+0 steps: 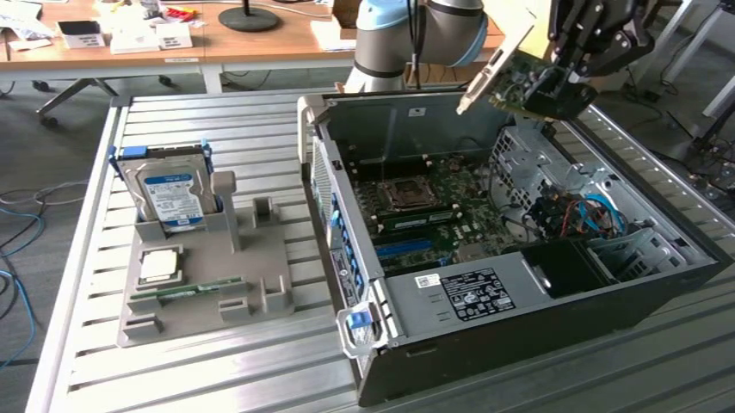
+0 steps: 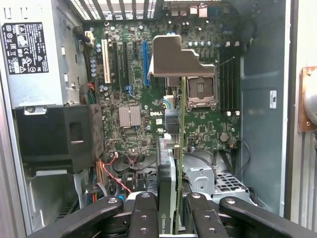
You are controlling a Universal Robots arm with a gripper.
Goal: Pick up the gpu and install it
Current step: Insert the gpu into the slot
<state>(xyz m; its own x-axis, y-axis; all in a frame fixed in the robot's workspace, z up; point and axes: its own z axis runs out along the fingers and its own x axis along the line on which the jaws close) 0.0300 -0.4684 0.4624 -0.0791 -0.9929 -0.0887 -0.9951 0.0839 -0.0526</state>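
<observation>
The pincer (image 1: pixel 560 84) (image 2: pixel 171 210) was clamped on the gpu (image 1: pixel 519 79) (image 2: pixel 181 124), its fingers pressed against both faces of the card. It held the card in the air above the far right corner of the open computer case (image 1: pixel 655 292). The card's pale metal bracket (image 1: pixel 497 64) (image 2: pixel 181 57) pointed away from the pincer. In the wrist view the card was seen edge-on, hanging over the motherboard (image 2: pixel 208 129) and touching nothing below.

The case lay on its side on a slatted metal table (image 1: pixel 230 370). Beyond it, the arm's base (image 1: pixel 402 34) stood at the far edge, with wooden desks (image 1: pixel 264 43) carrying papers and small boxes behind. Loose cables (image 1: pixel 17 224) trailed on the floor at the exterior view's left.

The upper part of the pincer was cut off by the frame. Which slot lay directly beneath the card could not be told.

Inside the case were the bare processor socket (image 1: pixel 404 194), a labelled power supply (image 1: pixel 483 292) (image 2: pixel 34 64) on the near side, and blue and red wiring (image 1: pixel 586 215) by the drive bays. Well apart on the exterior view's left sat a grey holder (image 1: pixel 195 284). It bore an upright hard drive (image 1: pixel 170 194) with a blue label, a processor chip (image 1: pixel 158 265) lying flat and a green memory stick (image 1: pixel 184 292).
</observation>
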